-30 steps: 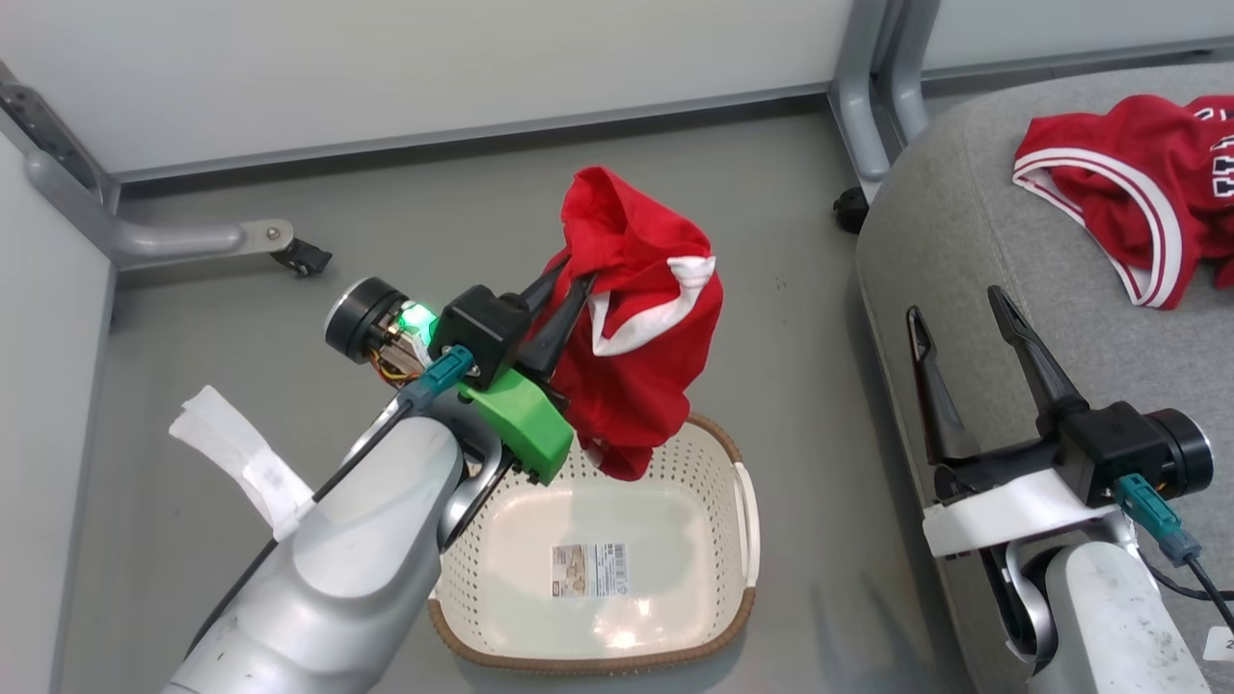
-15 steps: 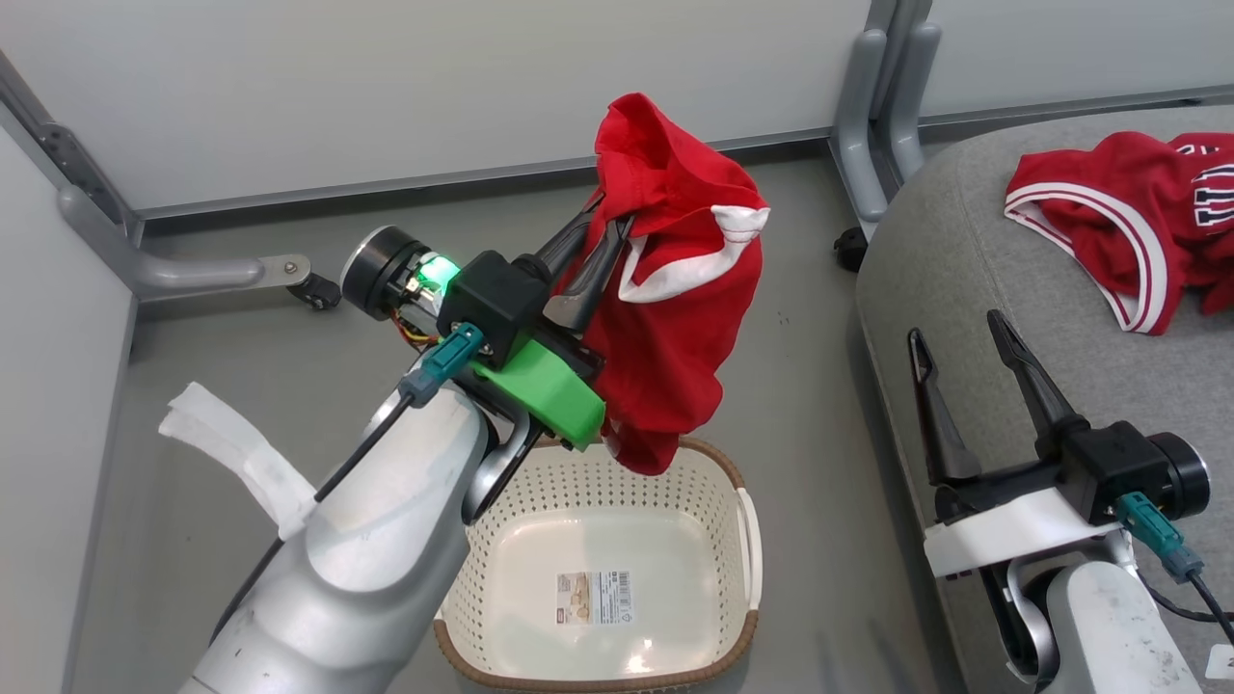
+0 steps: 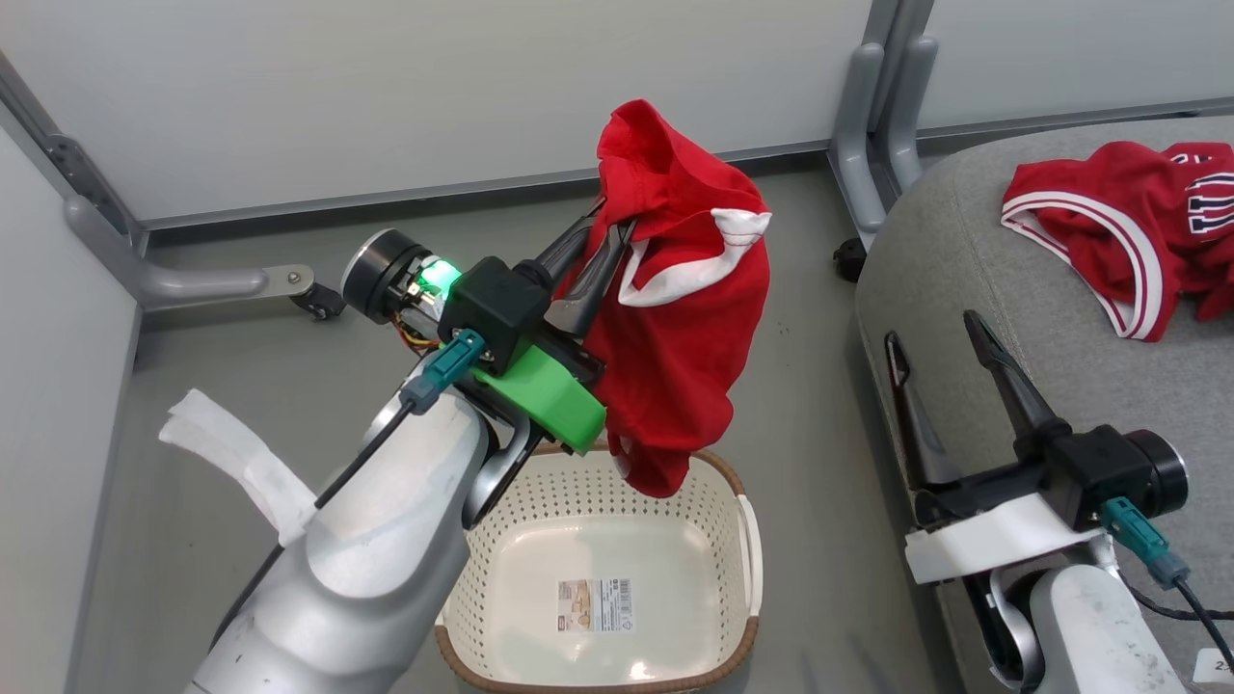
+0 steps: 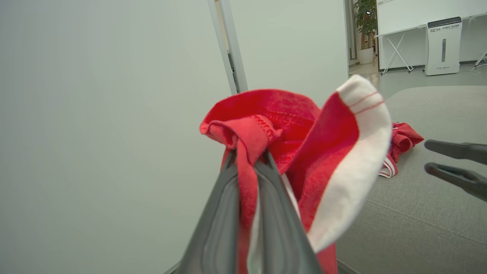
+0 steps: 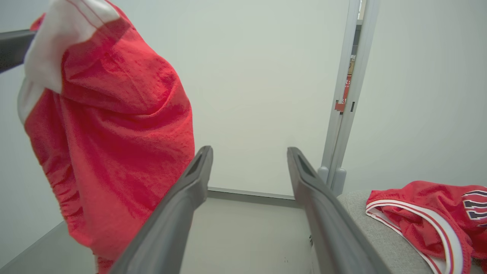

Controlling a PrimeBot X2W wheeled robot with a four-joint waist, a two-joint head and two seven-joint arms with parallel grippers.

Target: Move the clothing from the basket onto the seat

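Observation:
My left gripper (image 3: 609,224) is shut on red shorts (image 3: 680,308) with white trim, which hang in the air above the far rim of the cream basket (image 3: 747,540). The basket holds no clothing; a barcode sticker shows on its bottom. In the left wrist view the fingers pinch a fold of the shorts (image 4: 304,152) at my left gripper (image 4: 249,154). A red jersey (image 3: 1128,226) with striped trim lies on the grey seat (image 3: 954,260) at the right. My right gripper (image 3: 930,328) stands open over the seat's near edge, holding nothing. The right wrist view shows my right gripper (image 5: 249,150), the shorts (image 5: 114,133) and the jersey (image 5: 426,213).
Grey partition panels stand behind and to the left, on metal legs with casters (image 3: 318,301). Another partition leg (image 3: 858,145) rises between the basket area and the seat. A white strip (image 3: 241,463) hangs off my left forearm. The floor is grey.
My left gripper has lifted the shorts higher and away from the basket, a little toward the seat. The camera has shifted too. My right gripper stays open.

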